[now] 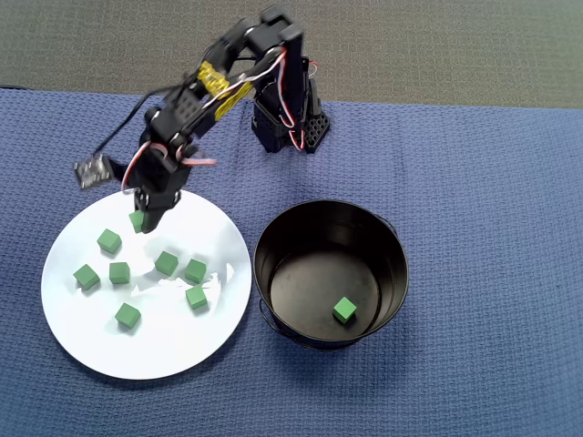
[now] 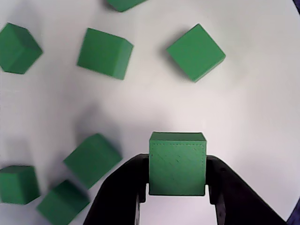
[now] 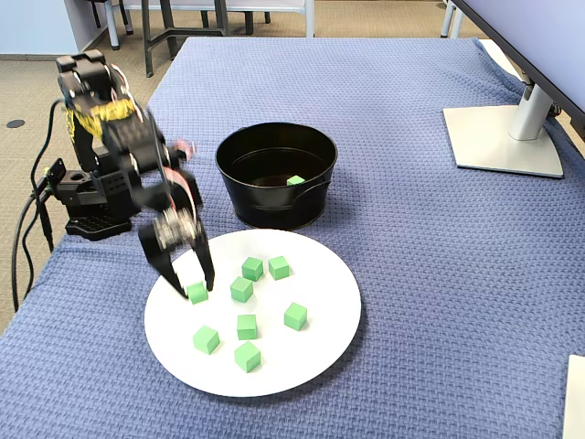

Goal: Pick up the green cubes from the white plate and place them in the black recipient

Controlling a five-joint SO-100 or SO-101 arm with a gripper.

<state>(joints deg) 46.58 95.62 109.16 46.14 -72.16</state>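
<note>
A blue cloth (image 1: 474, 200) covers the table across most of the overhead view. On it at lower left lies the plate (image 1: 182, 350), and just right of it, near the centre, stands the pot (image 1: 392, 264); their rims look nearly touching. The arm (image 1: 219, 86) reaches from its base at top centre down to the plate's upper edge. In the fixed view a monitor stand (image 3: 507, 137) sits at upper right.

The claw (image 2: 177, 187) is closed on 1 cube (image 2: 177, 161), a finger pressed to each side, seen at the bottom centre of the wrist view; in the fixed view that cube (image 3: 196, 293) sits low at the plate's left part, whether resting or just lifted I cannot tell. 7 more cubes (image 1: 166, 263) lie loose on the plate, apart from one another. 1 cube (image 1: 343, 309) lies on the pot's floor, toward its lower right.
</note>
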